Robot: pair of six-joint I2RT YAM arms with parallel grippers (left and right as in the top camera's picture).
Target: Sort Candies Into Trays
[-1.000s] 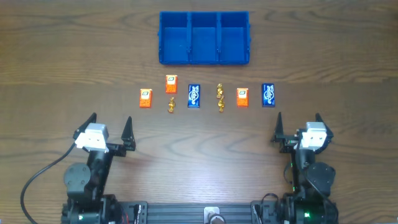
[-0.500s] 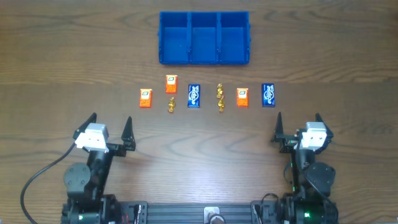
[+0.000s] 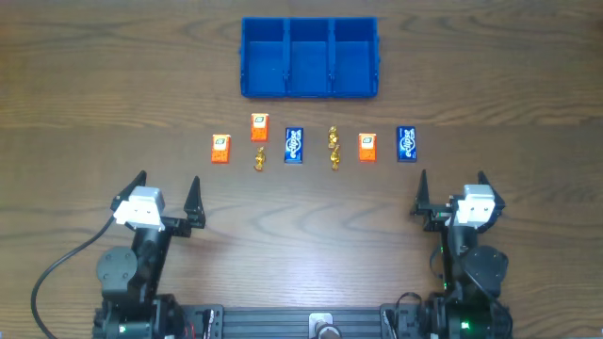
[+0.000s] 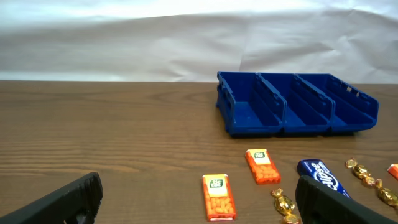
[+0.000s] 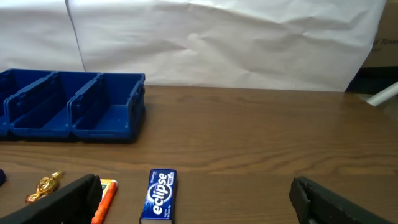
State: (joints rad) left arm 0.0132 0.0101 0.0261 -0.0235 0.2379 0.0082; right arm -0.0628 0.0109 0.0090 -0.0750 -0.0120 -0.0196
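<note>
Candies lie in a loose row on the brown wooden table [image 3: 85,94], between the blue plastic three-compartment tray [image 3: 309,92] and the arms: three orange rectangular boxes [image 3: 220,149], two blue flat packs [image 3: 295,144] and three gold-wrapped sweets [image 3: 333,137]. Left gripper [image 3: 168,179] and right gripper [image 3: 451,175] hang near their bases, well apart from the row, fingers spread wide, holding nothing.

Top view looks straight down on the table [image 3: 94,94], while both low wrist views face forward, sharing the blue tray [image 4: 280,127]
</note>
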